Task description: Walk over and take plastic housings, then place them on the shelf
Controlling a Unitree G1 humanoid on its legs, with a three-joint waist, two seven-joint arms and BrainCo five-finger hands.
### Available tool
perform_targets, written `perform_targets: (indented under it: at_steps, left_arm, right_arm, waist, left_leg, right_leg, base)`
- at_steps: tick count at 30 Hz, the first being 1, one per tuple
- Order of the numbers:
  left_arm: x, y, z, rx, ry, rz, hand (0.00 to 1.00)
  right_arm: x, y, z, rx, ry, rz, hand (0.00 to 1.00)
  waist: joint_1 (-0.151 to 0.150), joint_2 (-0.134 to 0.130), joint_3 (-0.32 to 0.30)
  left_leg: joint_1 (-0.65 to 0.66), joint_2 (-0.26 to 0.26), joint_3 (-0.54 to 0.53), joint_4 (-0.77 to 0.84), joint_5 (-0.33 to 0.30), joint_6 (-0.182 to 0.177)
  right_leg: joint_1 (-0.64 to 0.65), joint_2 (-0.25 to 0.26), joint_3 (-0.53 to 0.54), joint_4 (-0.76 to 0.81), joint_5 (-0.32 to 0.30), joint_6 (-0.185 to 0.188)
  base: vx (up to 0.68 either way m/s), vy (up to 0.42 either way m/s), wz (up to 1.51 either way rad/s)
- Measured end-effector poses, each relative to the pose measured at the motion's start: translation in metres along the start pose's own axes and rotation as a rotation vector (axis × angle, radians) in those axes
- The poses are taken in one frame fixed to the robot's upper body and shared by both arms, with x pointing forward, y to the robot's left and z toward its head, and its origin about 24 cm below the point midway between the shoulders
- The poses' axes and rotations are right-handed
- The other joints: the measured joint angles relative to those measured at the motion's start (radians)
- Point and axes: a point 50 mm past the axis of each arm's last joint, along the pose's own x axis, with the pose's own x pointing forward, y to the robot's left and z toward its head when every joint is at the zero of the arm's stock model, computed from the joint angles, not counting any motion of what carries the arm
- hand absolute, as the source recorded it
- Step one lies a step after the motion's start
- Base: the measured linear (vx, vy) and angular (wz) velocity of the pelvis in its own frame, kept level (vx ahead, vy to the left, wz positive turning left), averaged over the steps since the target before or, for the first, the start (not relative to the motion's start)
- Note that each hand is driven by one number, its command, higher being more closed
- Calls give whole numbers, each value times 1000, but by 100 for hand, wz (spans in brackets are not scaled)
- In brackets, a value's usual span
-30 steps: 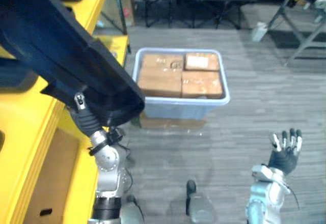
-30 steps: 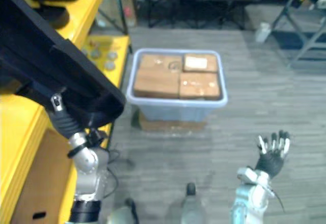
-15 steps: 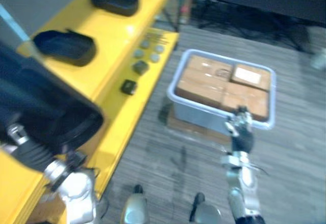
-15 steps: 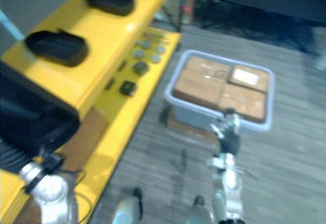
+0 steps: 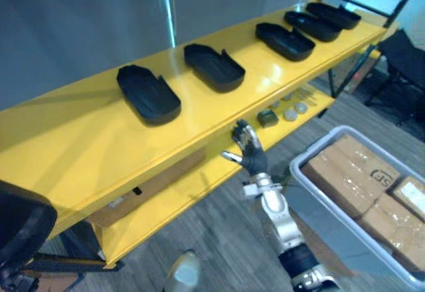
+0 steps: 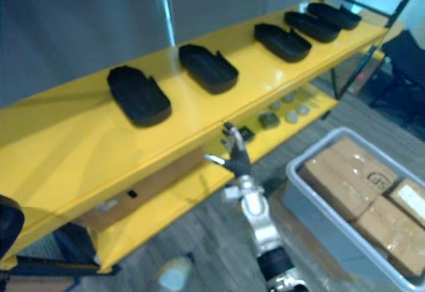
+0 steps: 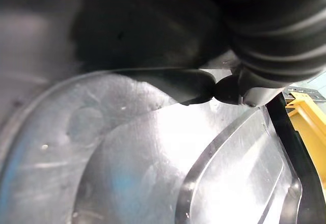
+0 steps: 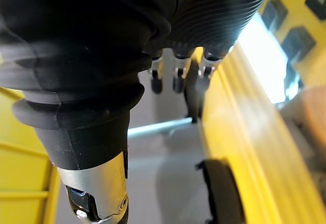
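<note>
within left hand (image 7: 175, 81): housing (image 7: 153, 158) | right hand (image 5: 250, 152) spread beside shelf (image 5: 80, 143)

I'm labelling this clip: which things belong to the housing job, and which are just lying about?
Job: yellow shelf; black housings in a row on it; another housing at lower left; open right hand by its edge.
Lying about: grey bin; cardboard boxes inside; small parts on the lower shelf.

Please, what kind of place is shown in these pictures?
Probably a factory or warehouse work area: a long yellow shelf carries a row of black plastic housings, small parts lie on its lower level, and a plastic bin of cardboard boxes stands beside it.
</note>
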Motion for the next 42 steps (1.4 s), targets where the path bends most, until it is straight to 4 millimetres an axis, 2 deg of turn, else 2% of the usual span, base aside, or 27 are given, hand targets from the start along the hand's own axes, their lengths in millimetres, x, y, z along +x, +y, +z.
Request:
perform_targets:
  at_steps: [3,7,10,11,12,13,14,15,16,17,18,19,21,23,26,28,29,31,33,34,35,36,37,38,39,40,42]
  left_arm:
    - [2,-7,1,-48,0,-52,100]
    - [4,-12,3,-130,12,-111,100]
    - [3,-28,6,-201,7,-208,100]
    - [3,-40,11,-251,-11,-264,100]
    - [3,-53,16,-301,-34,-322,100]
    - [3,-59,17,-326,-40,-344,100]
    - [3,-67,19,-358,-46,-367,100]
    - [3,-72,21,-378,-52,-385,100]
    - [0,-76,20,-393,-37,-395,100]
    - [-1,-78,20,-398,-33,-399,100]
    - [-3,-80,21,-406,-29,-412,100]
    - [-4,-82,21,-403,-34,-431,100]
    - [-4,-82,21,-401,-35,-441,100]
    - [-5,-83,21,-403,-35,-443,100]
    - [-7,-87,22,-419,-26,-453,100]
    - [-7,-89,23,-416,-39,-472,100]
    - [-8,-89,24,-399,-51,-483,100]
    - [-8,-89,25,-390,-62,-503,100]
    - [-8,-86,26,-370,-74,-543,100]
    - [-7,-84,29,-367,-96,-557,100]
    - [-6,-84,30,-367,-111,-559,100]
    - [-2,-82,32,-353,-139,-572,100]
    - [0,-82,33,-345,-152,-579,100]
    - [5,-81,35,-330,-176,-582,100]
    - [7,-82,36,-332,-192,-582,100]
    - [11,-85,39,-345,-218,-585,100]
    - [14,-89,41,-358,-239,-587,100]
  right_arm:
    - [-15,-21,-5,7,27,-77,0]
    - [-19,-33,-5,-14,26,-148,0]
    - [-30,-39,-5,-31,24,-194,0]
    - [-35,-45,-3,-29,8,-233,0]
    - [-40,-51,2,-27,-18,-268,0]
    - [-41,-55,5,-30,-34,-281,0]
    - [-40,-58,11,-35,-65,-293,0]
    - [-37,-61,18,-42,-103,-297,0]
    - [-34,-64,24,-55,-141,-303,0]
    - [-34,-65,25,-60,-149,-303,0]
    - [-36,-66,26,-68,-153,-307,0]
    - [-38,-68,25,-72,-148,-313,0]
    - [-37,-68,26,-78,-155,-312,0]
    - [-34,-65,34,-93,-194,-307,0]
    - [-27,-62,43,-88,-249,-291,0]
    - [-26,-63,46,-89,-264,-295,0]
    - [-27,-65,46,-89,-265,-304,0]
    - [-29,-67,46,-86,-263,-317,0]
    - [-39,-74,44,-80,-256,-368,0]
    - [-48,-78,43,-82,-259,-386,0]
    - [-49,-77,41,-72,-248,-392,0]
    - [-49,-76,37,-60,-238,-394,0]
    - [-48,-74,37,-58,-241,-388,0]
    - [-42,-72,38,-57,-254,-378,0]
    - [-37,-71,40,-69,-265,-370,0]
    - [-29,-71,47,-75,-297,-368,0]
    - [-20,-73,60,-98,-347,-368,0]
  waist:
    - [-13,1,-1]
    - [-5,-10,-4]
    - [-39,-14,-5]
    - [-59,-10,-2]
    - [-82,-6,1]
    - [-94,-10,1]
    - [-101,-16,8]
    - [-103,-24,24]
    - [-105,-10,43]
    - [-107,3,49]
    - [-122,26,63]
    - [-142,35,69]
    - [-141,33,69]
    - [-140,30,71]
    - [-143,32,75]
    - [-151,42,83]
    - [-155,47,89]
    - [-153,31,94]
    - [-141,12,90]
    - [-144,34,80]
    - [-146,21,82]
    - [-142,1,78]
    - [-138,-1,79]
    - [-140,7,86]
    - [-143,8,87]
    - [-143,11,88]
    - [-144,19,85]
  left_leg:
    - [-60,-28,-33,41,4,10]
    - [-77,-72,-74,35,20,21]
    - [-65,-104,-108,-4,65,38]
    - [-63,-109,-154,-32,94,37]
    - [-64,-110,-198,-80,138,31]
    - [-64,-111,-215,-105,159,26]
    - [-66,-111,-211,-130,182,21]
    - [-71,-118,-190,-140,192,11]
    - [-78,-104,-161,-154,196,1]
    - [-83,-87,-145,-158,195,2]
    - [-85,-51,-107,-169,199,5]
    - [-84,-10,-48,-194,221,7]
    - [-61,23,-7,-235,257,-2]
    - [-50,35,24,-240,266,-6]
    - [-50,28,61,-193,240,0]
    - [-52,16,65,-111,187,5]
    - [-55,6,66,-48,139,10]
    - [-65,-9,68,43,75,21]
    - [-86,-30,169,217,-12,116]
    - [-89,-29,170,245,-95,103]
    - [-86,-35,168,245,-102,105]
    - [-81,-36,166,243,-115,115]
    - [-74,-32,164,241,-122,122]
    - [-45,-27,157,231,-130,138]
    - [-15,-25,151,220,-133,140]
    - [41,-19,150,187,-138,137]
    - [71,-12,144,161,-142,131]
  right_leg:
    - [39,0,-104,5,-6,4]
    - [57,-24,-149,54,-10,-5]
    - [26,-73,-18,214,-12,-16]
    - [-18,-77,74,301,-12,-44]
    - [-56,-53,147,328,-108,-70]
    - [-68,-39,161,319,-135,-77]
    - [-89,-25,178,282,-141,-94]
    - [-102,-28,170,241,-142,-92]
    - [-92,-10,189,171,-160,-46]
    - [-90,2,191,146,-150,-19]
    - [-87,22,186,123,-145,-20]
    - [-88,31,186,122,-144,-24]
    - [-97,40,204,123,-144,-31]
    - [-108,39,231,130,-143,-32]
    - [-115,24,262,153,-135,-21]
    - [-83,15,264,166,-145,-15]
    - [-60,7,261,175,-169,-17]
    - [-37,-13,256,203,-213,-33]
    - [6,-27,236,207,-234,-90]
    - [-57,-44,261,405,-210,-143]
    - [-97,-65,288,485,-185,-143]
    - [-165,-83,325,604,-109,-153]
    - [-190,-88,334,646,-61,-157]
    - [-230,-98,352,720,-51,-148]
    - [-241,-98,356,730,-108,-124]
    - [-267,-76,376,668,-163,-108]
    - [-315,-40,424,542,-173,-98]
  base:
    - [-39,40,79]
    - [8,84,78]
    - [9,70,96]
    - [11,-36,123]
    - [-22,-138,110]
    - [-57,-153,75]
    - [-117,-154,15]
    - [-178,-126,-36]
    - [-191,-108,-56]
    - [-226,-113,-42]
    - [-183,-59,-6]
    - [-217,-77,6]
    - [-123,-66,-20]
    - [-16,-15,-40]
    - [26,20,-29]
    - [41,60,-10]
    - [20,99,4]
    - [23,119,8]
    - [135,169,28]
    - [180,159,51]
    - [229,207,51]
    - [152,145,11]
    - [246,154,-2]
    - [230,108,-1]
    - [351,135,1]
    - [290,91,5]
    - [262,43,16]
